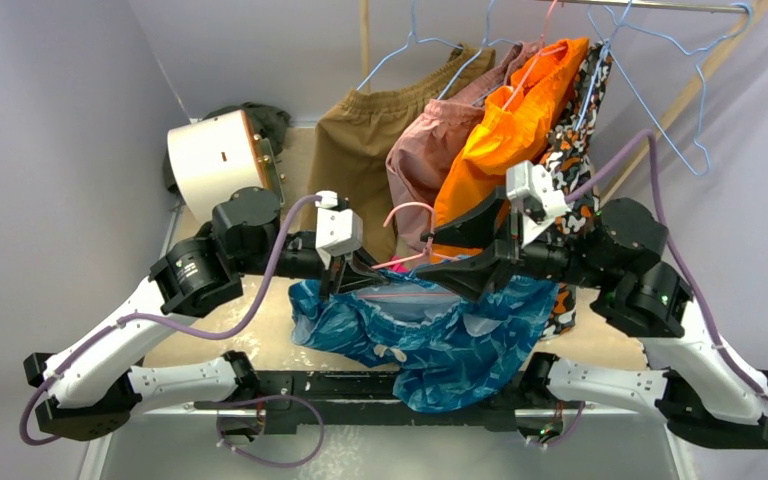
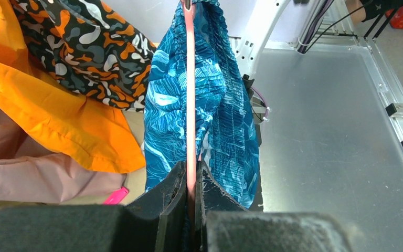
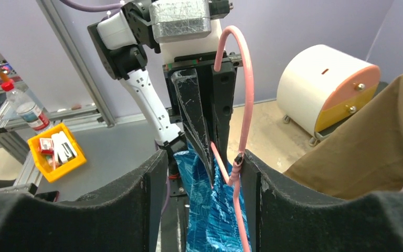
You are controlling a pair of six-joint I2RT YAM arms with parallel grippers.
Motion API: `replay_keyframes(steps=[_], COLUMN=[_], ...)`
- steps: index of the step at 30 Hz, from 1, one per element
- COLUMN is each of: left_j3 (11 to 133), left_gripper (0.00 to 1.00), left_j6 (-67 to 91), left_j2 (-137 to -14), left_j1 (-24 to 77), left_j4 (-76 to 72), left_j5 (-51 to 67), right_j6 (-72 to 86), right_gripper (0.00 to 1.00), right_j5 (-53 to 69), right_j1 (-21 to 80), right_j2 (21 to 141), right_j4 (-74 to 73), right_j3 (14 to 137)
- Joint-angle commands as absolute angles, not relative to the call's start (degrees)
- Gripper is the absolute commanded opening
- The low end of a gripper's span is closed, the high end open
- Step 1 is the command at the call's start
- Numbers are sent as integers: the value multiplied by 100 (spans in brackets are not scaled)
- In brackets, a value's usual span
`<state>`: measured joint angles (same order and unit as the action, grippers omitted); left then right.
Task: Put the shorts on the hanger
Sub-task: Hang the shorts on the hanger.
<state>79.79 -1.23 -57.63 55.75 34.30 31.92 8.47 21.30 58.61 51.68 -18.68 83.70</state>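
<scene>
The blue-and-teal shorts (image 1: 430,340) hang bunched between the two arms, above the table's near edge. The pink-red wire hanger (image 1: 407,212) is held over them, hook pointing up toward the rack. In the left wrist view my left gripper (image 2: 190,184) is shut on the hanger wire (image 2: 190,94), and shorts fabric (image 2: 220,110) drapes on both sides of that wire. My right gripper (image 3: 203,197) is part open around the hanger's neck. The hanger's twisted neck (image 3: 237,168) lies against its right finger (image 3: 254,199), not clamped. From above, the two grippers, left (image 1: 345,278) and right (image 1: 457,272), face each other.
A rail at the back holds brown shorts (image 1: 360,140), pink ones and a patterned garment (image 1: 575,150) on light blue hangers (image 1: 680,110), and orange ones on a pink hanger. A white drum (image 1: 215,160) stands at the back left. A yellow bin (image 3: 55,149) sits beside the table.
</scene>
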Motion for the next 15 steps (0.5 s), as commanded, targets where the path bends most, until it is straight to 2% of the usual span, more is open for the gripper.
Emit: replay_keyframes(steps=[1,4,9,15], left_j3=[7968,7987,7992,7978], left_gripper=[0,0,0,0], left_j6=[-35,-26,-5,-10], left_j2=[-5630,-5665,-5727,-5774], left_j1=[5554,5554,5555,5555], left_j4=[2896,2868,2867,2888], left_j5=[3213,3266,3340,3372], right_j6=[644,586,521,378], right_gripper=[54,49,31,29], right_j5=[1909,1910,1757,1604], right_j1=[5897,5904,5898,5898], right_j2=[5218,5510,5731,5948], right_j4=[-2353,-2833,-3188,-3644], right_j3=[8863,9149,9397,9706])
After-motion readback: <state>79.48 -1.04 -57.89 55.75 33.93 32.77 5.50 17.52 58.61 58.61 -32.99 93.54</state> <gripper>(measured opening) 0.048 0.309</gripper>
